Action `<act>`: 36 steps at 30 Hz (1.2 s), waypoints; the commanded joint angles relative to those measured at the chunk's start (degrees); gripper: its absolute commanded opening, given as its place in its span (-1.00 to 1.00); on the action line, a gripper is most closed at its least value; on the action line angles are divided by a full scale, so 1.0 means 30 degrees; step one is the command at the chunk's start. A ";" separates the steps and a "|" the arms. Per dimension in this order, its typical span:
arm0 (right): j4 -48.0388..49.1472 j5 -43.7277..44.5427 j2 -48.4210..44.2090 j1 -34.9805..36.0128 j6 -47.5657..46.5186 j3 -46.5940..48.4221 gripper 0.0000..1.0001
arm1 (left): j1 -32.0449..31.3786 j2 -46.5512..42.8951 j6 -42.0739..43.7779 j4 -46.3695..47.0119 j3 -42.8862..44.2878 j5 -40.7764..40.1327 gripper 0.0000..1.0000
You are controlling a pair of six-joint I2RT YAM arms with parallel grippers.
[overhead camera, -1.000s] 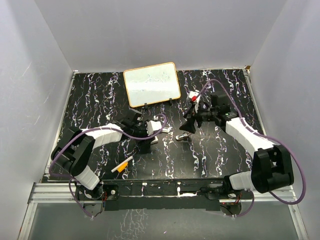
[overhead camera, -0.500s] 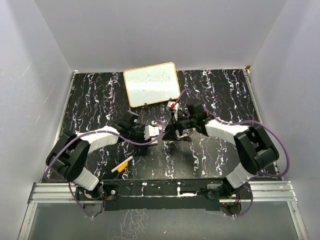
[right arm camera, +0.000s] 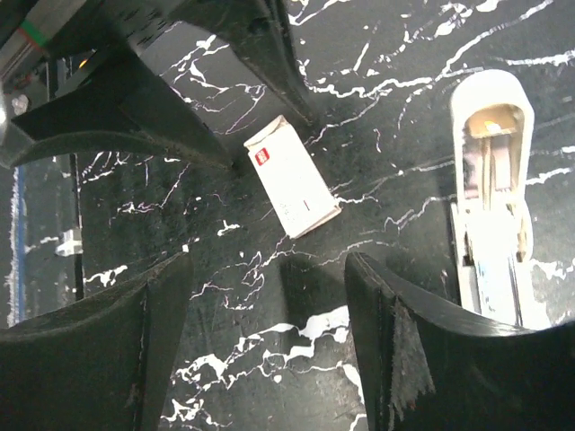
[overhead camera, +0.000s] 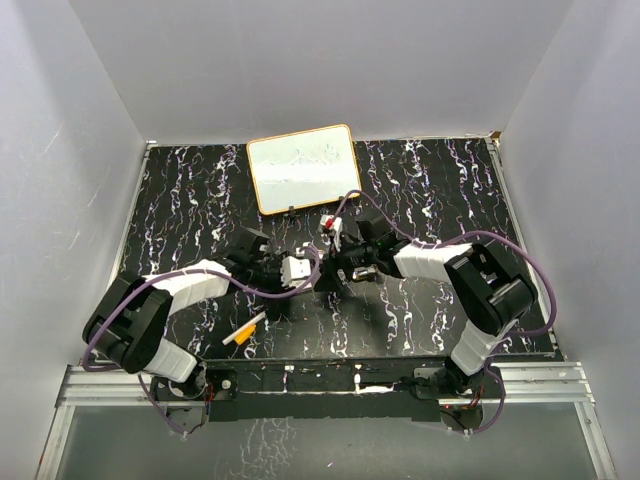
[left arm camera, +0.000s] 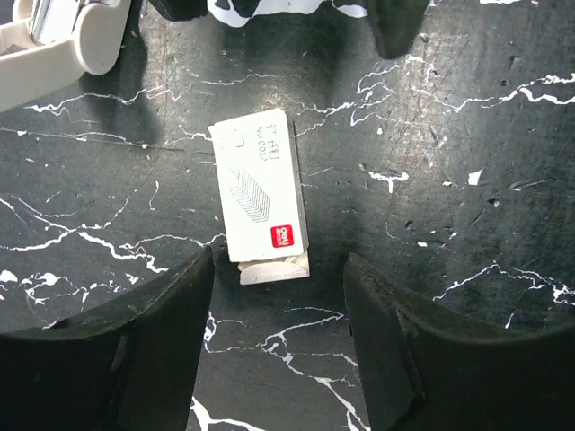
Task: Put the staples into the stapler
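Observation:
The staples (left arm camera: pixel 260 196) are a small flat white pack with a red label, lying on the black marbled table. My left gripper (left arm camera: pixel 278 287) is open just short of the pack's near end and holds nothing. From the opposite side my right gripper (right arm camera: pixel 269 269) is open too, with the staples (right arm camera: pixel 292 175) a little beyond its fingertips. The white stapler (right arm camera: pixel 492 197) lies opened on the table behind the pack. It also shows at the top left of the left wrist view, stapler (left arm camera: pixel 63 45). From above, left gripper (overhead camera: pixel 297 272) and right gripper (overhead camera: pixel 335 268) face each other closely.
A whiteboard (overhead camera: pixel 303 168) with an orange frame stands at the back centre. An orange-and-white marker pen (overhead camera: pixel 245 332) lies near the front left. White walls enclose the table on three sides.
My right arm has swung left from the back right to the table's middle, ending opposite the left gripper. The left gripper edged slightly nearer.

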 commanded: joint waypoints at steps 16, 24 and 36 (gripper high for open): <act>0.2470 0.4018 0.1233 0.2621 -0.5043 0.0281 0.70 | 0.3675 -0.2610 0.0641 -0.3228 0.0198 0.3580 0.30; 0.2156 0.5376 0.1905 0.3302 -0.6286 0.0672 0.69 | 0.5223 -0.2956 0.0187 -0.4794 0.1185 0.5443 0.31; 0.1454 0.4609 0.3196 0.3673 -0.7126 0.1738 0.22 | 0.5517 -0.2022 0.0715 -0.3896 0.0554 0.7267 0.19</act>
